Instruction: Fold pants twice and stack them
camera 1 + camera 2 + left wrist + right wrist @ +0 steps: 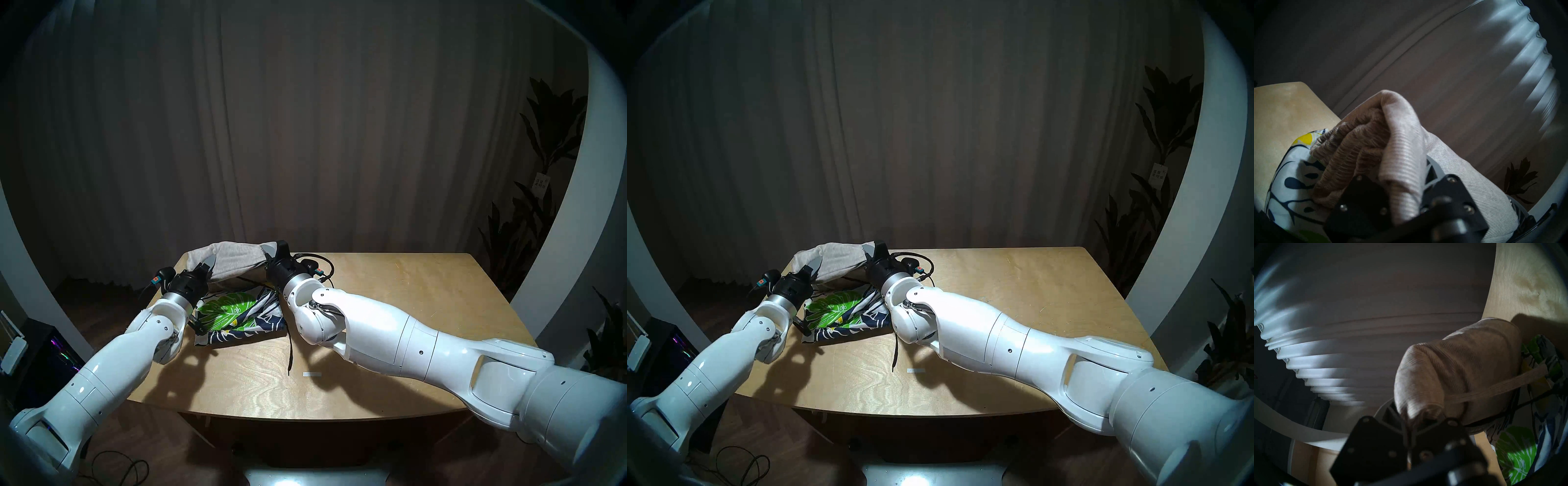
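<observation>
Gripping grey shorts (234, 259) | left end effector (207, 268) clamped | right end effector (268, 253) clamped

Both arms extended forward, level; left gripper (207, 266) and right gripper (268, 254) clamped.

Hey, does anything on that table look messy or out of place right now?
Yes. The leaf-print shorts lie rumpled, and their black drawstring trails loose across the table toward the near edge. A small white strip also lies on the bare wood.
</observation>
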Robot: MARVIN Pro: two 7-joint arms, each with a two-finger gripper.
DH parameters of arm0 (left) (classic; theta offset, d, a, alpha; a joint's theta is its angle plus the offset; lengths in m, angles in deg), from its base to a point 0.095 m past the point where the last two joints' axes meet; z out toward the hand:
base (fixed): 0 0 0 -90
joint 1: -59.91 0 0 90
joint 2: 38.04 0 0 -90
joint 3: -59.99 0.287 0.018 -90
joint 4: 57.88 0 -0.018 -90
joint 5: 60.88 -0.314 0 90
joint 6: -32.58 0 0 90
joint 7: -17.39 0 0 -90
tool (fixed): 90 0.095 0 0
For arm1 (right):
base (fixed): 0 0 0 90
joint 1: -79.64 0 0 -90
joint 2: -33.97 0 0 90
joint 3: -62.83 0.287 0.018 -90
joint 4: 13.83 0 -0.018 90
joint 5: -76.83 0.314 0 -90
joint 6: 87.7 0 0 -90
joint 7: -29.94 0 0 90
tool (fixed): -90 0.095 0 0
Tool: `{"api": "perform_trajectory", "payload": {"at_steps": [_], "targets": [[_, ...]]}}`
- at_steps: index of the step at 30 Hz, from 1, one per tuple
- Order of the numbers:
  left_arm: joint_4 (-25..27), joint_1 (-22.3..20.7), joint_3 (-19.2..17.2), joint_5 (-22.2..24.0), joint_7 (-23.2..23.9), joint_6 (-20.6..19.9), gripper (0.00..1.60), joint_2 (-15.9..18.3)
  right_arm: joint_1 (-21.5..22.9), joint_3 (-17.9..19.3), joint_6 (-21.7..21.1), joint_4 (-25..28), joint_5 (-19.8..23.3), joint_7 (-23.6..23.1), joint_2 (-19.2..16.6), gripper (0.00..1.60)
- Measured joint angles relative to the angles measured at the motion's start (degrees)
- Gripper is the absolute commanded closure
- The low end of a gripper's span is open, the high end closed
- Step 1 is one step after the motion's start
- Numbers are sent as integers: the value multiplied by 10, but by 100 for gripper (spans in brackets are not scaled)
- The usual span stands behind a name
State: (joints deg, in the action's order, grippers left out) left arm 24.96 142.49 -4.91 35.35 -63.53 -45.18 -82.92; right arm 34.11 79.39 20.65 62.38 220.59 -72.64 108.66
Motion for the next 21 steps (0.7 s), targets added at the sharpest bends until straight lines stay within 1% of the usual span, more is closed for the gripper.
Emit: {"api": "perform_trajectory", "payload": {"at_steps": [7, 10, 15, 17, 21], "targets": [[-1, 23, 7, -1, 2, 0, 160, -1, -13, -23, -9, 33, -4, 8, -28, 160], [9, 38, 8, 0, -5, 1, 160, 4, -18, -32, -9, 46, -3, 25, -40, 160], [26, 62, 8, 1, -21, 7, 160, 10, -19, -44, -5, 58, 2, 72, -53, 160], [36, 75, 8, 1, -31, 10, 160, 15, -16, -50, 4, 63, 6, 101, -57, 160], [47, 86, 8, 3, -40, 10, 160, 21, -13, -54, 12, 66, 8, 124, -60, 160]]}}
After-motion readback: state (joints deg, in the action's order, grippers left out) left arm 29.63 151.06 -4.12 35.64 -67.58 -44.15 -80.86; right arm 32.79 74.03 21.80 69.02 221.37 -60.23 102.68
